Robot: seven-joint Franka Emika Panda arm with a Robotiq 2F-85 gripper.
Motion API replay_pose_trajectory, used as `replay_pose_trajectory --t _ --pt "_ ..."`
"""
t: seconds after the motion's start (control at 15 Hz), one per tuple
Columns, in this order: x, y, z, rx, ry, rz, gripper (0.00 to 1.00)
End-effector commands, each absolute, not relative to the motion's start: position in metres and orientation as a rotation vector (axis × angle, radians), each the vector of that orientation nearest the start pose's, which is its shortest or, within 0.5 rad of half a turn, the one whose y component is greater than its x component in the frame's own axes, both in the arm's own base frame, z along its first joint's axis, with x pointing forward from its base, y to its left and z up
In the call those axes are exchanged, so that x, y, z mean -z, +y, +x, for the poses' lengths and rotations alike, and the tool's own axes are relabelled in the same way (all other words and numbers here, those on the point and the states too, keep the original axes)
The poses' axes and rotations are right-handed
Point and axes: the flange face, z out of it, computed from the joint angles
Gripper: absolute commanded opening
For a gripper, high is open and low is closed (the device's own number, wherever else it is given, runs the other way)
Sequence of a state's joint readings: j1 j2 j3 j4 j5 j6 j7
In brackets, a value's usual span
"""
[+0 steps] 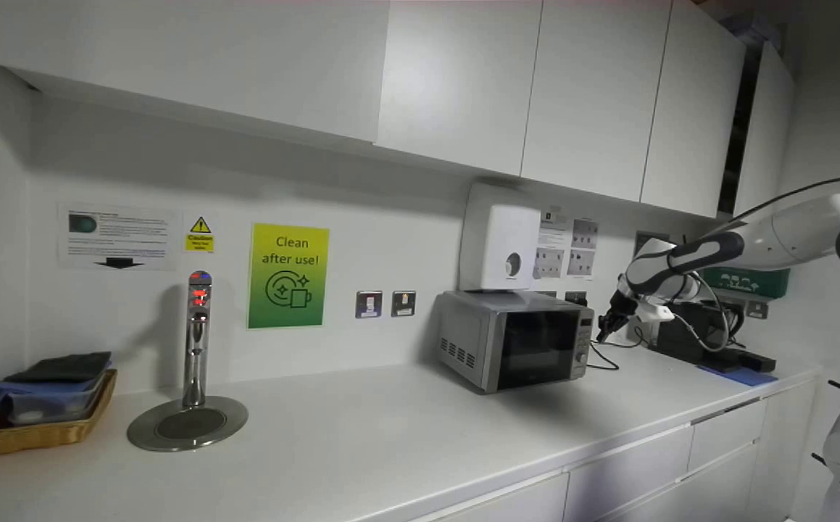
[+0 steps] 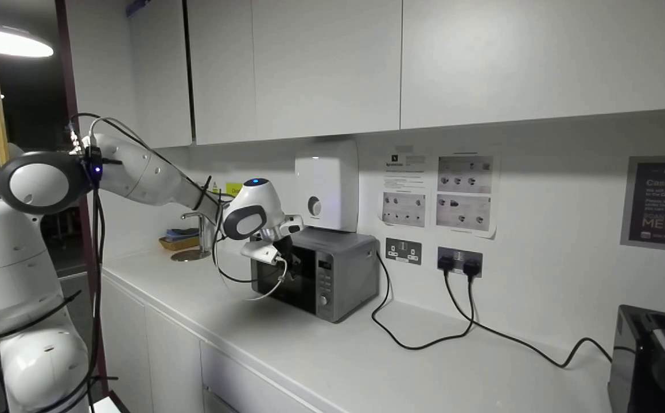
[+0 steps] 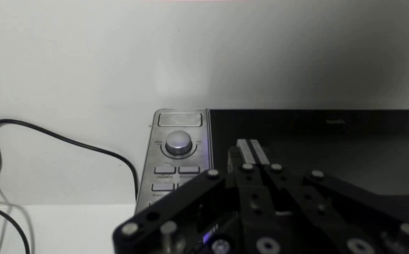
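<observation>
Hand [image 3: 251, 149] looks closed and empty, in front of the microwave door [image 3: 317, 151]; control knob [image 3: 179, 142] sits just left in the wrist view.

Comprises flat-fronted wall cabinets [image 1: 456, 80] above a white countertop [image 1: 282, 464] with drawers [image 1: 633, 467] below. Includes a pale rear wall [image 2: 550, 201] bearing printed notices [image 2: 464, 193]. Contains, in an exterior view, a lit round lamp [image 2: 8, 41].

Silver-grey microwave [image 1: 512, 341], dark door [image 1: 538, 350] shut, round silver knob [image 3: 179, 142], upright on white counter [image 1: 318, 435]
</observation>
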State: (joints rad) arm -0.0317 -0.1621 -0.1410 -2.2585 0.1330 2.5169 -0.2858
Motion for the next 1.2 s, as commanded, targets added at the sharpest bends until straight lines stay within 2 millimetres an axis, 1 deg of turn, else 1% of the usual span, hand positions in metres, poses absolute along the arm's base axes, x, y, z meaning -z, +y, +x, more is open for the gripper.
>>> replay_pose_trajectory --t 0.0,0.33,0.6,0.87,1.13 --pt "-0.482 -0.1 0.539 0.784 -0.047 -3.031 0.0" --pt "-0.484 -0.106 0.553 0.929 -0.036 -3.038 0.0" --pt "-0.482 -0.114 0.561 1.002 -0.021 -3.057 0.0" --pt "-0.472 -0.123 0.558 0.97 -0.031 -3.109 0.0" --pt "-0.466 -0.131 0.556 0.948 -0.059 -3.16 0.0"
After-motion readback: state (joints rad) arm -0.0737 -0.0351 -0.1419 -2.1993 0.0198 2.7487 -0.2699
